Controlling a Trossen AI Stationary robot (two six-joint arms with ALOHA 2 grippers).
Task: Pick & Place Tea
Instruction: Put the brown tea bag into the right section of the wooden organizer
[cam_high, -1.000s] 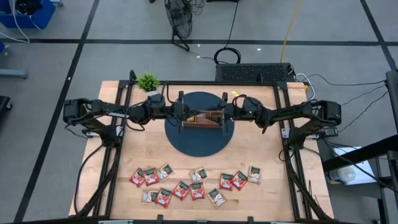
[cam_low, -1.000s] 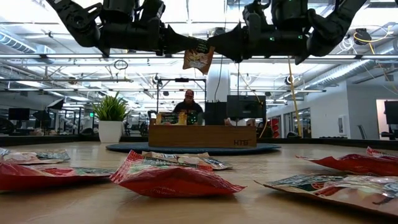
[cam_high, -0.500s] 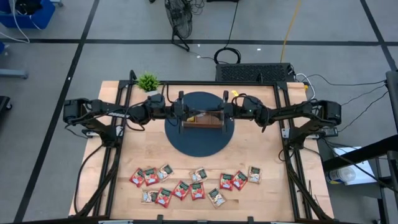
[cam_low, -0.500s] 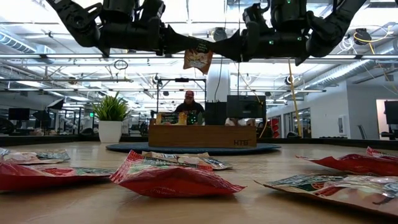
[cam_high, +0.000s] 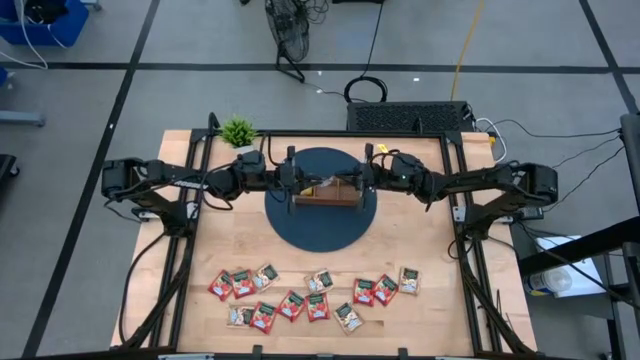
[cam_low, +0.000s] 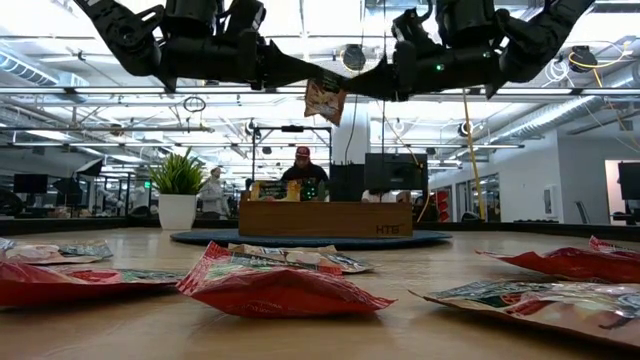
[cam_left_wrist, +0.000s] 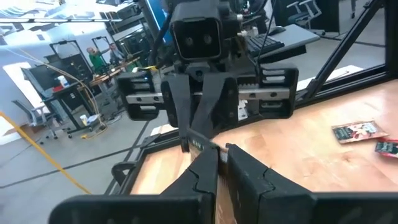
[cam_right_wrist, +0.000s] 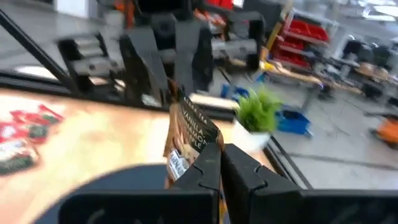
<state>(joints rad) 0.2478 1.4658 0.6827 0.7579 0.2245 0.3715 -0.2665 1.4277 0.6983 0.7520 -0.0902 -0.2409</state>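
Observation:
One orange-brown tea sachet hangs in the air above the wooden tray, which stands on the dark round mat. My right gripper reaches in level from the table's right and is shut on it. My left gripper reaches in level from the left, and its tips stand at the sachet's other side. The left wrist view shows a narrow gap between its fingers. Several red and green-and-white tea sachets lie flat near the table's near edge. My left gripper stands at the sachet's upper left corner, but I cannot tell whether its fingers touch it. My right gripper pinches the sachet's right-hand edge between its two fingers, coming level from the table's right. The sachet hangs a little tilted, clear of the tray.
A small potted plant stands at the table's far left corner. Bare wood lies between the mat and the row of sachets. In the low view, people stand in the room behind the tray.
My right gripper has shut on the sachet and tipped slightly. The sachet has shifted a little toward the right gripper and now hangs more tilted. My left arm has kept its place.

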